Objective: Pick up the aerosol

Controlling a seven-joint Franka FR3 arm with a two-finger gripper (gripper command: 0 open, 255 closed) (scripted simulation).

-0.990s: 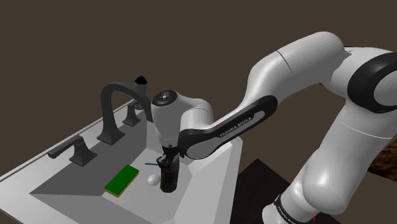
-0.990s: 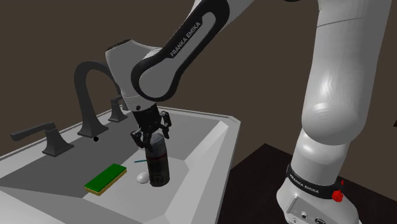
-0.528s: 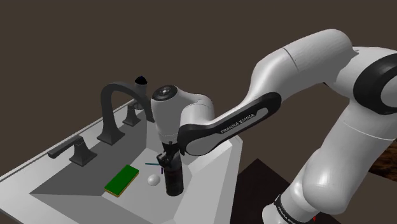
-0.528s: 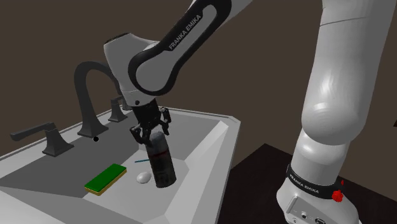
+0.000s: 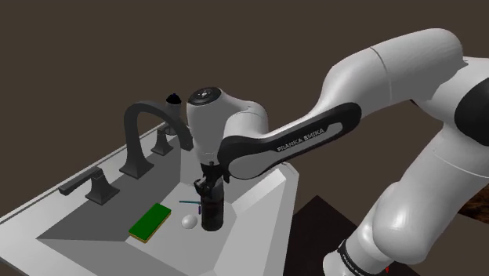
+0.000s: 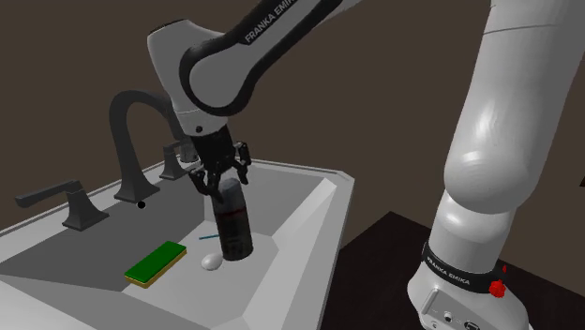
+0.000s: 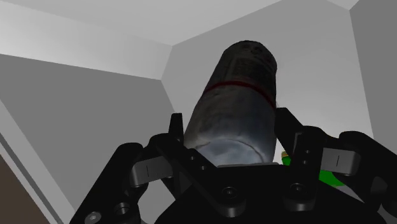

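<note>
- Gripper (image 5: pixel 208 183) is clamped on the top of the aerosol (image 5: pixel 211 212), one finger on each side of the can; the wrist view shows both fingers (image 7: pixel 177 129) pressed against its body.
- The can's cap and nozzle are hidden under the fingers and palm, so I can't make them out.
- The aerosol (image 6: pixel 232 225) is dark with a thin red band. It hangs inside the sink basin (image 6: pixel 309 217), leaning slightly off vertical, near the wall on the stand's side.
- Can't tell whether the can's base touches the basin floor or sits just above it.
- The arm's forearm and wrist cover the back part of the basin in the shoulder view.
- In the basin:
  - a green sponge (image 5: pixel 150 222) lies flat, well apart from the can
  - a small white rounded item (image 5: pixel 187 222) sits just beside the can's base, and I can't tell what it is
  - a thin teal stick (image 6: pixel 208 238) lies behind it, partly hidden by the can
- The wrist view shows a green sliver (image 7: pixel 327 177) past one finger, mostly cut off.
- On the rim behind are a dark arched faucet (image 5: pixel 145 129) and a lever handle (image 5: pixel 90 187).
- A black-topped object (image 5: pixel 174 99) sits behind the faucet, mostly hidden.
</note>
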